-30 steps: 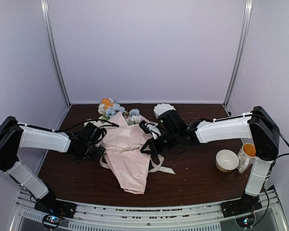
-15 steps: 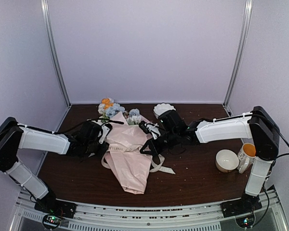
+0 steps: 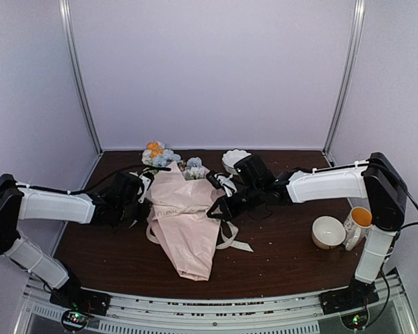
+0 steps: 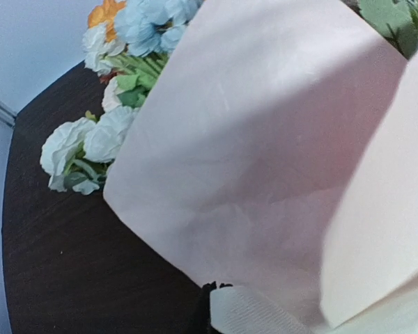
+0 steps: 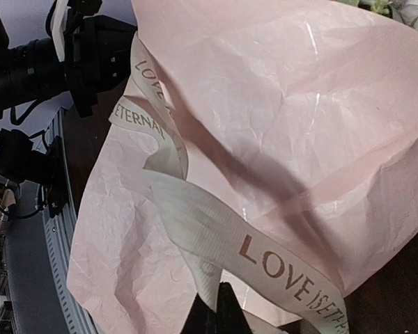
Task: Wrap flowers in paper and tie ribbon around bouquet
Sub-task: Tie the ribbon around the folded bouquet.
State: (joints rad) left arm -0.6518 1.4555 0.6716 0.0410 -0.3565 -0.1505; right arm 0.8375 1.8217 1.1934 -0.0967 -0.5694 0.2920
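The left gripper (image 3: 145,203) is pinching the ribbon (image 5: 195,216) shut at the bouquet's (image 3: 184,223) nine o'clock side, and the right gripper (image 3: 221,207) is clamping it at three o'clock. The bouquet is lying on the table (image 3: 285,257), flowers (image 3: 160,156) pointing toward eleven o'clock.

Looks like a robotics lab test booth to me. Plain pale wall panels (image 3: 209,69) sit between bare metal posts (image 3: 80,76) up top. Lower down there's a dark wood table (image 3: 285,261), with robot arms (image 3: 56,205) bolted to a metal rail (image 3: 216,304) along the bottom edge.
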